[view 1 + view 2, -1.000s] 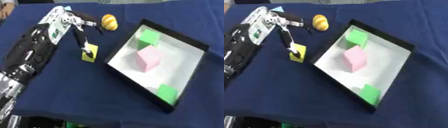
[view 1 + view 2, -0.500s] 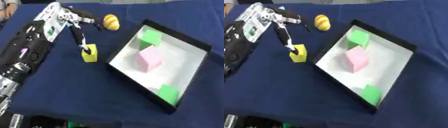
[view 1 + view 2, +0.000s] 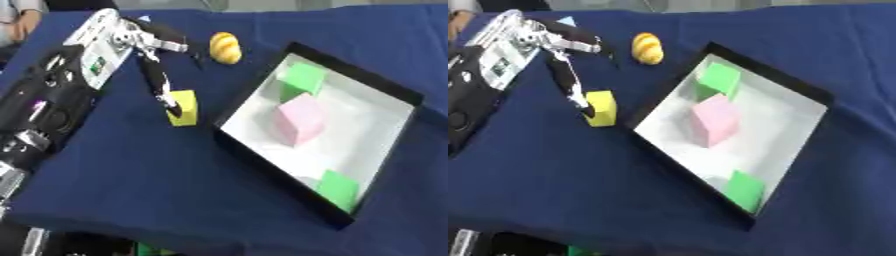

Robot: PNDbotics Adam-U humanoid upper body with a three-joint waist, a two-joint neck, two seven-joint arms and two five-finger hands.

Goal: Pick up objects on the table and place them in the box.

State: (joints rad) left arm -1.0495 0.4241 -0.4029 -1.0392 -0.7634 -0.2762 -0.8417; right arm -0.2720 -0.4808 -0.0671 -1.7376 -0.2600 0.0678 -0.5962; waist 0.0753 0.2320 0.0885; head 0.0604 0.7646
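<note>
A yellow cube [image 3: 183, 107] lies on the blue table just left of the black-rimmed white box [image 3: 398, 92]. My left hand [image 3: 131, 42] reaches in from the upper left, its fingers spread and straight. One finger [image 3: 163, 90] points down and touches the cube's left side. A yellow-orange oval object [image 3: 225, 47] lies beyond the cube, near the box's far corner. Inside the box are a pink cube [image 3: 299, 120], a green block [image 3: 303, 80] at the far end and another green block [image 3: 337, 188] at the near end. My right hand shows in neither view.
A blue cloth covers the table [image 3: 157, 185], with its front edge along the bottom of the view. A person's sleeve [image 3: 19, 11] shows at the upper left corner, away from the objects.
The whole picture has shifted a little between frames, so the head moved. My left hand stays beside the yellow cube with a finger against it; the cube has barely moved.
</note>
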